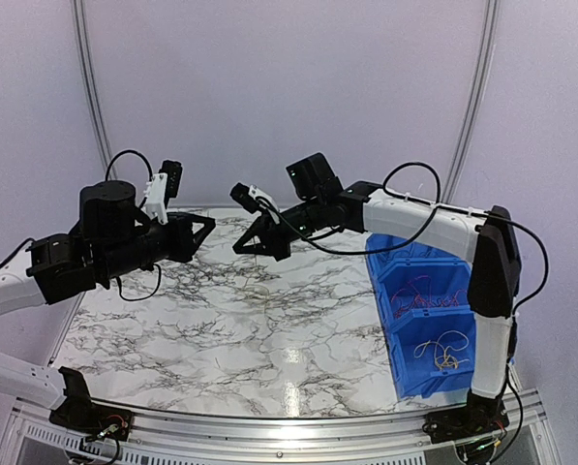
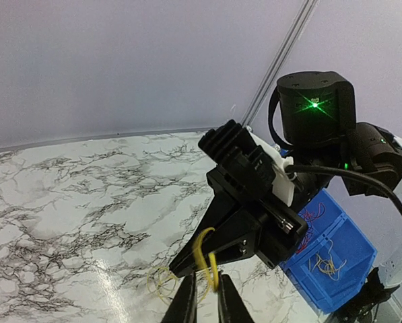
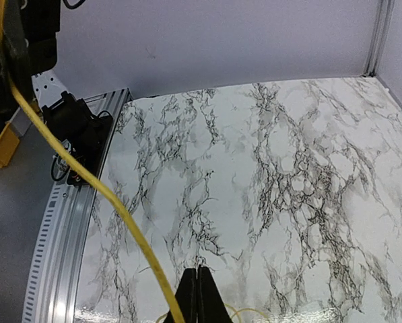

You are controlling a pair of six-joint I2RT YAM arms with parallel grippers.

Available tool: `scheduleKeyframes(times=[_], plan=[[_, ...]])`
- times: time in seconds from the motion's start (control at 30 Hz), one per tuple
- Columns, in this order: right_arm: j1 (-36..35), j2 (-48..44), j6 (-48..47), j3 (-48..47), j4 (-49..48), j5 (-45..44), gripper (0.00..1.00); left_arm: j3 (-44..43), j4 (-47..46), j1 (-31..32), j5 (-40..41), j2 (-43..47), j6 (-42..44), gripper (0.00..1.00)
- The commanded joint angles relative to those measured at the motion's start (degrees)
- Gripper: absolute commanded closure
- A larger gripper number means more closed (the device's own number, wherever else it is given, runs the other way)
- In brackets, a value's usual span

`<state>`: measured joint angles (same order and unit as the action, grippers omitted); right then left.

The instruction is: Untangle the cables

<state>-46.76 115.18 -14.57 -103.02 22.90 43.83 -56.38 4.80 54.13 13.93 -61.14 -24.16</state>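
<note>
cable (image 3: 86, 179) strung — left gripper (image 2: 207, 288), right gripper (image 3: 198, 274)

Bench (image 1: 172, 329): lies ahead of you, with both arms reaching over its far half.
Bin (image 1: 383, 291): sits along the bench's right edge, front to back, with cables (image 1: 441, 351) in its compartments.
Left gripper (image 1: 209, 225): above the far middle, its jaws facing the right gripper (image 1: 240, 248) just beside it.
Held cable (image 3: 86, 182): runs between the two sets of jaws.
</note>
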Motion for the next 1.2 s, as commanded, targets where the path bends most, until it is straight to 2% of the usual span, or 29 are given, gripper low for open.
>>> scheduleKeyframes(times=[0.0, 0.07, 0.13, 0.3, 0.6, 0.77, 0.93, 1.17], plan=[[0.2, -3.4, -0.5, -4.5, 2.2, -1.4, 1.0, 1.7, -3.2, 0.2, 1.9, 0.3, 0.7, 0.74], [1.0, -5.6, -1.1, -4.4, 3.1, -1.1, 1.0, 2.9, -3.2, 0.2, 4.1, 0.5, 0.8, 0.62], [2.3, -8.0, -1.5, -4.1, 4.2, 0.2, 1.0, 4.1, -3.2, 0.1, 5.5, 0.6, 0.9, 0.54], [6.2, -13.8, -3.0, -3.3, 7.7, 4.0, 1.0, 6.4, -3.3, 0.1, 9.2, -0.7, 1.8, 0.46], [13.6, -24.7, -17.2, 2.5, 19.0, 6.2, 1.0, 5.7, -3.8, 0.1, 10.9, -8.5, 3.0, 0.43], [19.3, -29.4, -28.8, 4.3, 30.6, 6.5, 1.0, 3.6, -3.8, 0.1, 10.6, -12.7, 4.3, 0.42], [20.6, -33.7, -38.3, 4.3, 42.5, -0.3, 1.0, 1.5, -4.2, 0.1, 10.9, -16.7, 5.6, 0.41], [20.6, -41.0, -43.8, 5.5, 54.1, -9.8, 1.0, -1.5, -4.3, 0.1, 10.4, -23.0, 6.4, 0.41]])
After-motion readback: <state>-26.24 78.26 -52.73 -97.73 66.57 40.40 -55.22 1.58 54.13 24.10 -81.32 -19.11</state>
